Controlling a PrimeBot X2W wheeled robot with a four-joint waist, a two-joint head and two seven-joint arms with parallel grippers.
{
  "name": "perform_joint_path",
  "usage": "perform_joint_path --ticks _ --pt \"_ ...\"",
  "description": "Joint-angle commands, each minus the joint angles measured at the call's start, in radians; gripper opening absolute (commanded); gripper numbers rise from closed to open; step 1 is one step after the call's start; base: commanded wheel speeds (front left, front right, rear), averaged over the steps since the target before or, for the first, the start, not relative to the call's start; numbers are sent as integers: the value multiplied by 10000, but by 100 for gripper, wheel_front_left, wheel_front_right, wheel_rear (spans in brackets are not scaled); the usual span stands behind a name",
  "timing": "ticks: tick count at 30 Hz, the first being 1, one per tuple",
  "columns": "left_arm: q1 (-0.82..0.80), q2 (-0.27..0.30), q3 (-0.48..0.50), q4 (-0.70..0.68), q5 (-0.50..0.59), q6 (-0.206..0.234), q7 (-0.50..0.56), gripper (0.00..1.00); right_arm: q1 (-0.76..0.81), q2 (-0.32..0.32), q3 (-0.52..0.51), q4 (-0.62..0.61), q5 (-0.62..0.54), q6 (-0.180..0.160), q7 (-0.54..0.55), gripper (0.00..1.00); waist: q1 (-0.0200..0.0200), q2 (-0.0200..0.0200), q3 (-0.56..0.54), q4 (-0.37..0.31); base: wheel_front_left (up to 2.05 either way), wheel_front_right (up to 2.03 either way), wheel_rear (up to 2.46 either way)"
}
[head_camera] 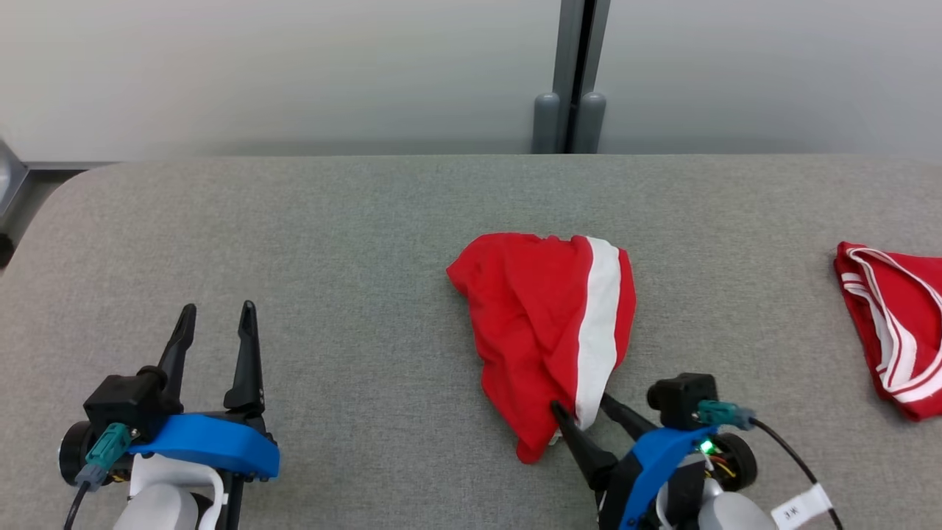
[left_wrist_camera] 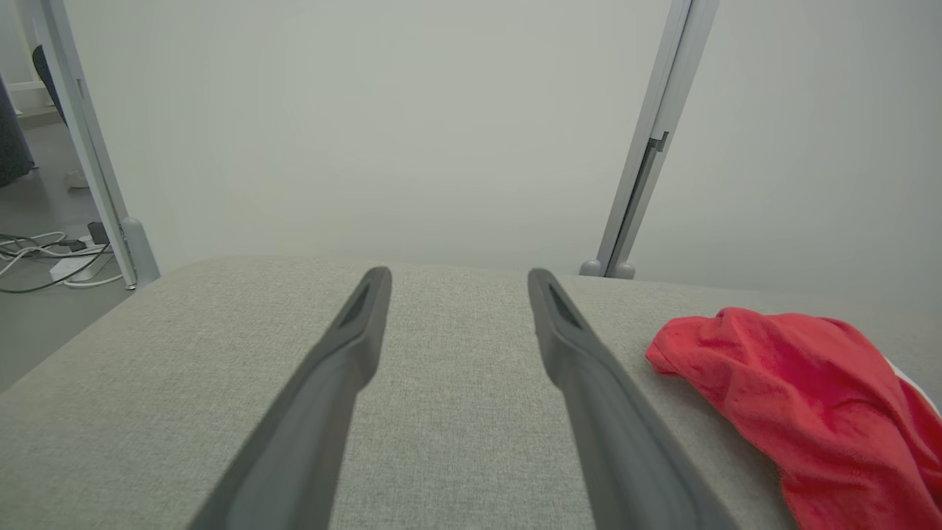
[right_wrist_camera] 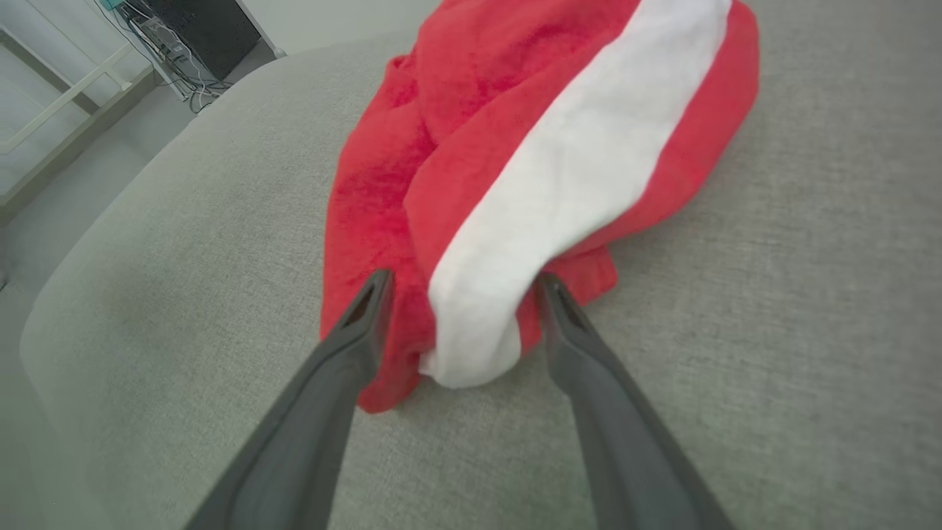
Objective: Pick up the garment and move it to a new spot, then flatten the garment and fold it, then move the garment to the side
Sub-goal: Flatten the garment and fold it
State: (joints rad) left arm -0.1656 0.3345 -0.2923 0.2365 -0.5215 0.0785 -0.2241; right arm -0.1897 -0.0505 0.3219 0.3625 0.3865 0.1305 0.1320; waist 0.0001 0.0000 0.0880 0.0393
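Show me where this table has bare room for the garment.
Widest bare patch: left half of the table, between the left claw and the crumpled garment. A narrower strip lies between it and the striped garment at right. Crowded: near middle, where the right claw straddles it.

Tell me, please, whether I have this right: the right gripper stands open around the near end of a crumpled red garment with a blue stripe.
Not quite: the stripe is white, not blue, as the right wrist view shows. The rest holds: the right gripper stands open around the near end of the crumpled red garment.
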Motion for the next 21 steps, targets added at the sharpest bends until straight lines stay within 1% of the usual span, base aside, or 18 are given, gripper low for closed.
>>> perform_joint_path --ticks 1,2,4,7,8,13,17,19,20,21 --pt "-198 -37 -24 61 40 -54 -6 100 -363 -5 203 425 128 5 -110 34 -1 0 94 117 0 0 0" --pt "-261 -50 -52 85 43 -67 -7 100 -536 -10 241 673 38 3 -142 0 -1 0 119 161 0 0 0" --pt "-337 -91 -116 147 36 -107 -16 100 -815 -37 -39 1127 -315 3 -213 0 -1 0 145 241 0 0 0" --pt "-389 -129 -163 221 0 -141 -51 100 -1081 -32 -694 1510 -1209 3 6 0 -1 0 125 302 0 0 0" --pt "-377 -147 -181 267 -23 -146 -66 100 -1193 -239 -1169 1428 -1943 3 315 0 -1 0 90 328 0 0 0" --pt "-261 -196 -155 375 -84 -131 -134 100 -1124 -1128 -2016 284 -3473 3 1155 0 -1 0 -23 285 0 0 0" --pt "-212 -252 -184 419 -123 -138 -162 100 -1045 -1784 -2424 -555 -4088 3 1539 0 -1 0 -66 211 0 0 0" --pt "-236 -274 -218 441 -126 -163 -176 100 -1107 -1963 -2321 -817 -4164 3 1343 0 -1 0 -66 169 0 0 0" --pt "-248 -287 -243 448 -122 -170 -172 100 -1135 -1974 -2403 -844 -4080 0 1232 100 -1 0 -65 140 0 0 0" --pt "-265 -305 -269 463 -112 -181 -178 100 -1129 -1988 -2388 -837 -3977 2 1138 100 -1 0 -66 123 0 0 0"
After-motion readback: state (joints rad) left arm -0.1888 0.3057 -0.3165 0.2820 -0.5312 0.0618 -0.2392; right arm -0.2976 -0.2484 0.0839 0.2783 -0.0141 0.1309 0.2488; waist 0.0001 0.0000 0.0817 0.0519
